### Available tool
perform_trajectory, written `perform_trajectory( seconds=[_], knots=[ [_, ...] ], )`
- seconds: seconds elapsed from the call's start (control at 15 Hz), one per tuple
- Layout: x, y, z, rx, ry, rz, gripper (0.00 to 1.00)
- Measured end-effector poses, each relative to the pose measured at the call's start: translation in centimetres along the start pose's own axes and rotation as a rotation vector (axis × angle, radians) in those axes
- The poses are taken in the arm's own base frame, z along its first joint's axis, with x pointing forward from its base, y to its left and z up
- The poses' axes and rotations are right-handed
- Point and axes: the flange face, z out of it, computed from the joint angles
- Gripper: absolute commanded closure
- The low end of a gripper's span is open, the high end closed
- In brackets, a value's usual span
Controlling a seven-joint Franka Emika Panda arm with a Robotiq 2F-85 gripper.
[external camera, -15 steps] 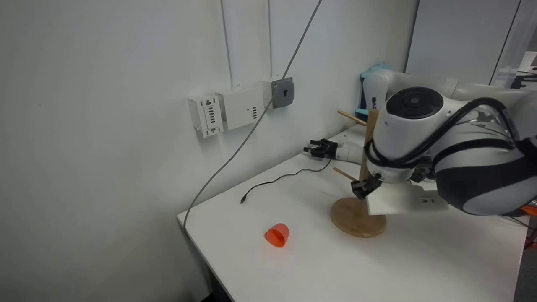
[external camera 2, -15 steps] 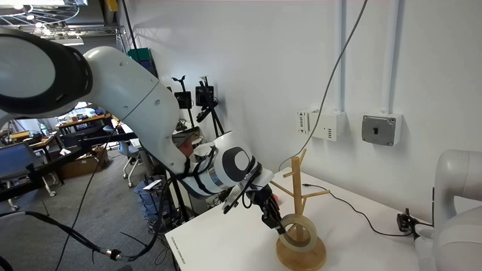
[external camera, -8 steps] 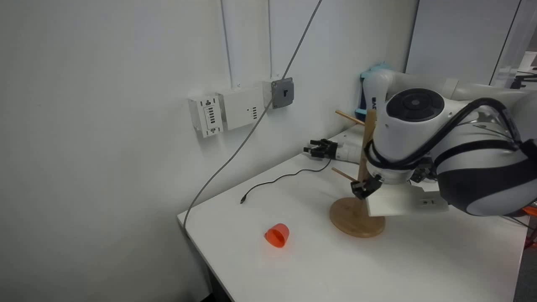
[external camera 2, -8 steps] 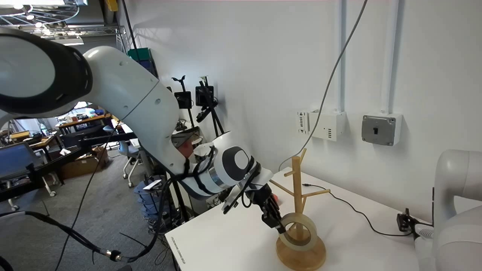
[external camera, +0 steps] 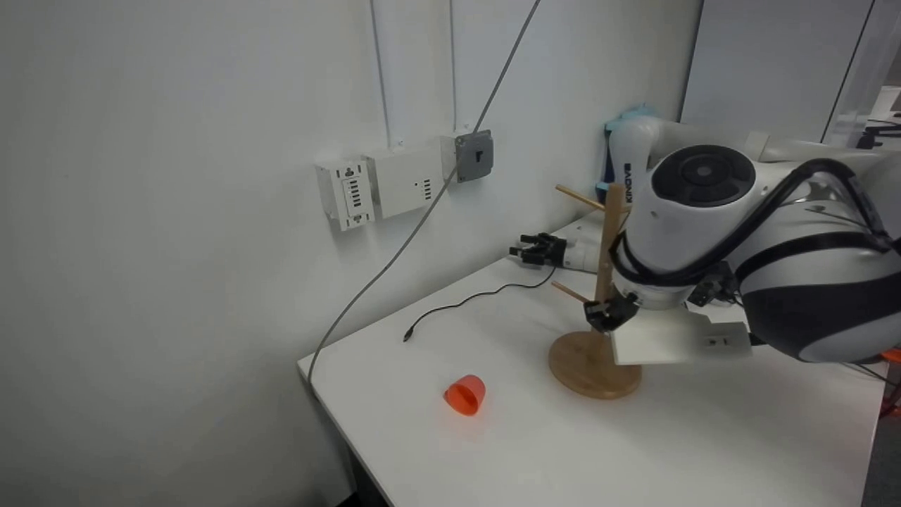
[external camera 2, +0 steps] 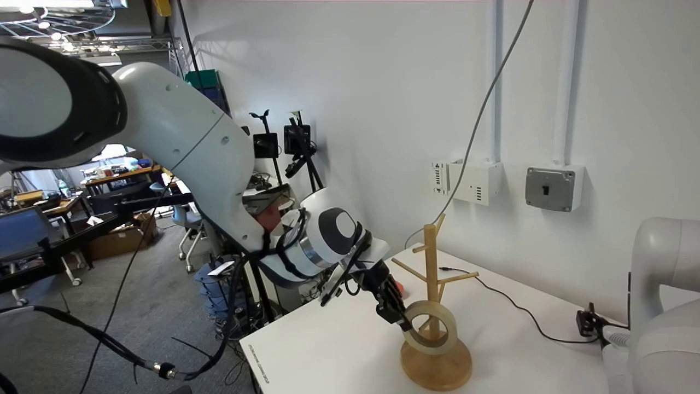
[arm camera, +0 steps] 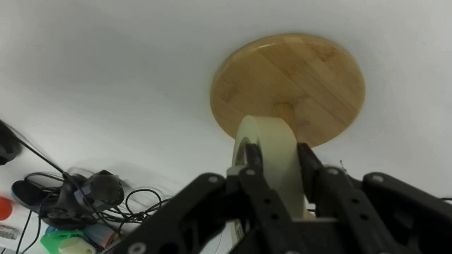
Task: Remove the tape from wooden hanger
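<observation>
My gripper (arm camera: 278, 151) is shut on the pale tape (arm camera: 275, 132), one finger inside the ring and one against its outer face. In an exterior view the tape (external camera 2: 451, 327) stands edge-up in front of the pole, above the base, its left rim in my gripper (external camera 2: 406, 323). The wooden hanger (external camera 2: 431, 246) is upright, pole and a low peg visible through the ring's hole. Whether a peg passes through the tape I cannot tell. The hanger's round base (arm camera: 293, 74) shows beyond the tape in the wrist view. In an exterior view with the base (external camera: 595, 370), my arm hides the tape.
An orange cup (external camera: 464, 396) lies on its side on the white table (external camera: 507, 451). A thin black cable (external camera: 486, 294) runs along the wall side. Another arm's black gripper (external camera: 540, 250) rests at the back. Straight pegs (external camera 2: 459, 278) stick out from the pole.
The gripper has risen slightly with the tape in it, so more of the base shows below the ring. The hanger has shifted and leaned a little.
</observation>
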Motion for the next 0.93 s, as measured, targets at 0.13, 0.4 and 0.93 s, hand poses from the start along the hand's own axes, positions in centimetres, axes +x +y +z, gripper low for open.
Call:
perform_trajectory(
  seconds=[0.13,0.4,0.93],
  knots=[
    [0.1,0.1,-0.4,0.004,0.011,0.001,0.92],
    [-0.1,0.6,-1.2,0.010,0.027,-0.006,0.92],
    [-1.1,1.0,-1.9,0.015,0.023,-0.029,0.92]
  ],
)
